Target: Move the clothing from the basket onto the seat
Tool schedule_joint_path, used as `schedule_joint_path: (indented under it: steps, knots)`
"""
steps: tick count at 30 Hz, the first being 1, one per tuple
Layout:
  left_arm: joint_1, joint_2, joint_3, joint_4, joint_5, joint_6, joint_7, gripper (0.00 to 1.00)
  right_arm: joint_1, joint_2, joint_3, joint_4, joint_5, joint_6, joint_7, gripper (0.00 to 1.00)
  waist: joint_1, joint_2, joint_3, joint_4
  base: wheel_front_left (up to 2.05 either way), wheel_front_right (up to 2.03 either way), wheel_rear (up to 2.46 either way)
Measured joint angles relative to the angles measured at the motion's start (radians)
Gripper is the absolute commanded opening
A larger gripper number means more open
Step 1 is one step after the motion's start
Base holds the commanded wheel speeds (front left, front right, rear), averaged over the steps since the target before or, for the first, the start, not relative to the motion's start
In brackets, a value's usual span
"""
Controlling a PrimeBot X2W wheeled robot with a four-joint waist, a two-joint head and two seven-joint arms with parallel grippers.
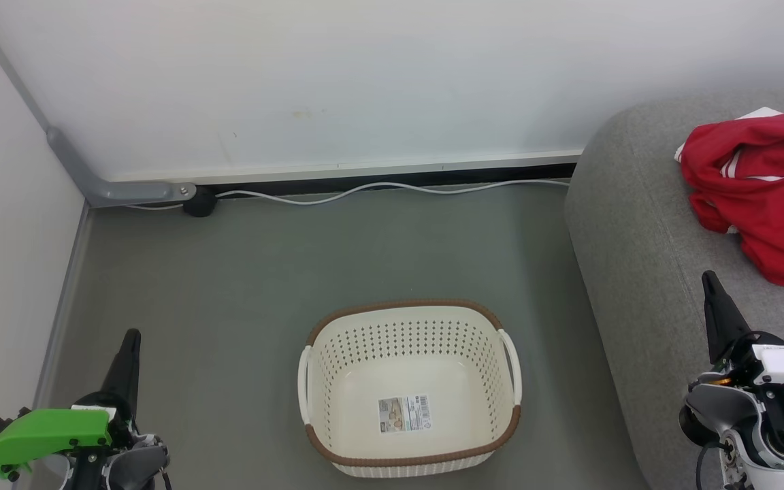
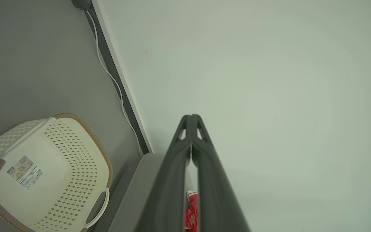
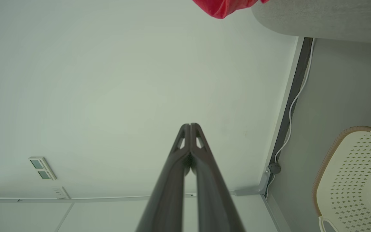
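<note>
Floor (image 1: 229,272) bears basket (image 1: 405,340), label (image 1: 403,413) illegible; left end effector (image 2: 191,116), right end effector (image 3: 190,125) pinched together.

You had a single printed item in front of you: a paper label (image 1: 403,413) on the bottom of the basket (image 1: 405,340), carrying a barcode and a small picture, its lettering too small to read.

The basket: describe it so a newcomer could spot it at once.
Start at the big grey sofa on the right, where red clothing lies; the basket sits on the grey floor to its left. It alone is cream-white perforated plastic with a brown rim, white handles and a paper label inside.
</note>
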Motion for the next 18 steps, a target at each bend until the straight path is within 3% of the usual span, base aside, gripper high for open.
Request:
schedule_joint_path:
  steps: [18]
  knots:
    - [0.0,0.0,0.0,-0.001,0.0,0.0,0.0,0.0,0.0,0.0,0.0,0.0,0.0,0.0,0.0,0.0,0.0,0.0,0.0,0.0,0.0,0.0,0.0]
